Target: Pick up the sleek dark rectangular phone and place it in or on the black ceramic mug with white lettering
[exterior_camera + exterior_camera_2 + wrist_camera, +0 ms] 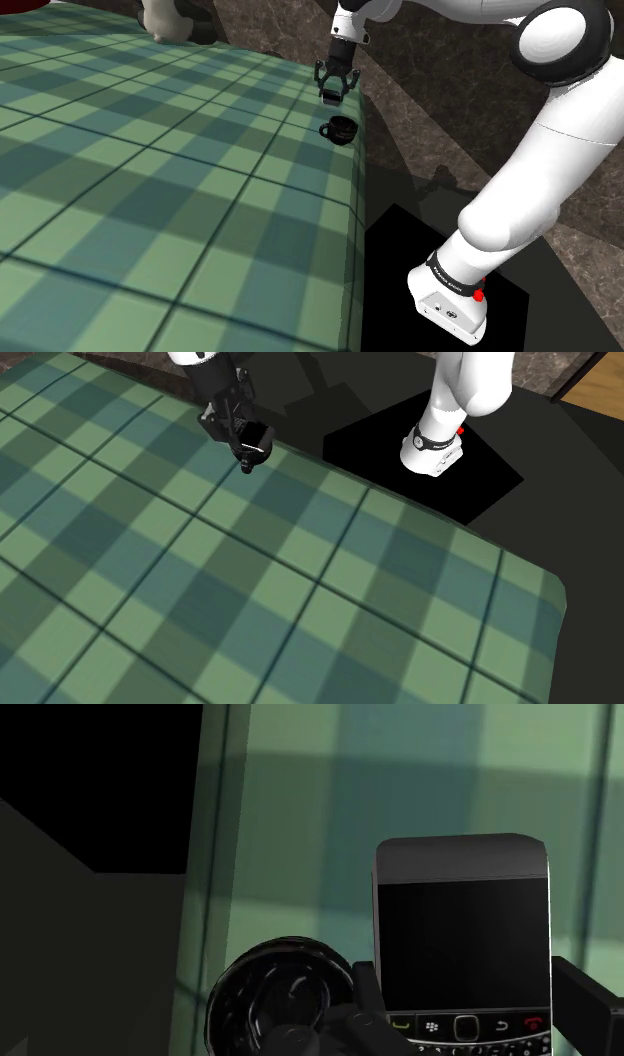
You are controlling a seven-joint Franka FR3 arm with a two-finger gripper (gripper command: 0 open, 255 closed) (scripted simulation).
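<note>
A green plaid cloth covers the desk, with dark stone-patterned floor beyond its edge. In the shoulder view the tool hangs near the desk's 3 o'clock edge, and the black mug stands on the cloth just under it, toward 6 o'clock. The tool is clenched on the phone, one finger on each long side. The phone has a dark screen, a silver frame, green and red call keys and a small logo too fine to read. Its keypad is cut off. Any print on the mug is too small to read. From the wrist, the mug's glossy dark inside shows reflections.
</note>
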